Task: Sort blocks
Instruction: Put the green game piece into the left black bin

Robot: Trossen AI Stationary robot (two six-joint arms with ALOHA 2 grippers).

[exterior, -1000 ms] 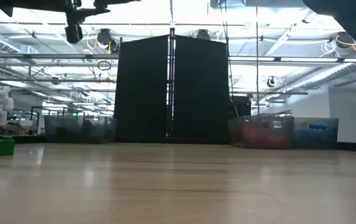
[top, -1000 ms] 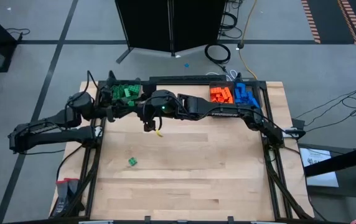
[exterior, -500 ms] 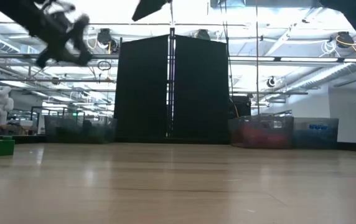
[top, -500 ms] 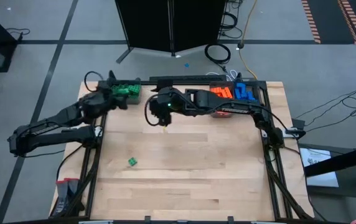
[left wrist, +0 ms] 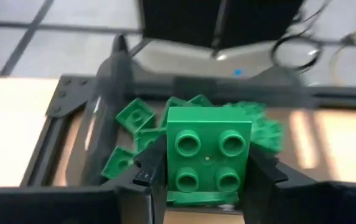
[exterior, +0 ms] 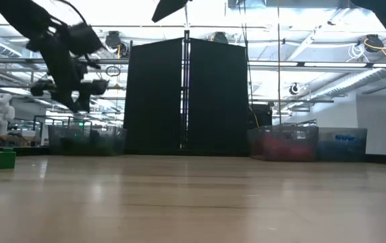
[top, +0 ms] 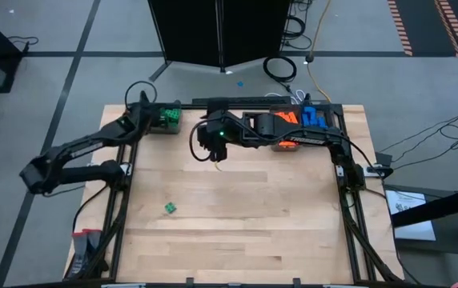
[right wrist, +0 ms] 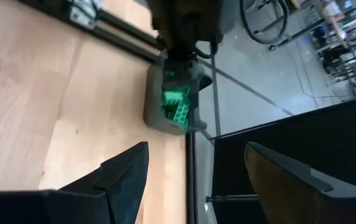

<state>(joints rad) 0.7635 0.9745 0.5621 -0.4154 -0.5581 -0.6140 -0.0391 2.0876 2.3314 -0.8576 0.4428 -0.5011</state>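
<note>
Green is the colour of the square four-stud block (left wrist: 207, 163) that the left end effector (left wrist: 206, 180) holds, its two fingers closed on the block's opposite sides. This end effector hangs at the far left corner of the counter (top: 237, 224), directly above the grey bin (top: 165, 120) that already contains many green blocks (left wrist: 134, 116). So the held block lies straight over its own heap, and I judge that the coming move is only a release downward, with no need to travel sideways.

Over the far middle of the counter, the right end effector (top: 215, 148) has its fingers (right wrist: 119, 177) spread apart with nothing between them. The orange blocks (top: 281, 120) and the blue blocks (top: 313, 118) are in bins at the far right.

One small green block (top: 170, 208) is alone on the counter, in the near left part, well apart from both arms. It lies toward the near side from the right end effector, which looks somewhat nearer to it and is free. Its long axis I cannot tell.
</note>
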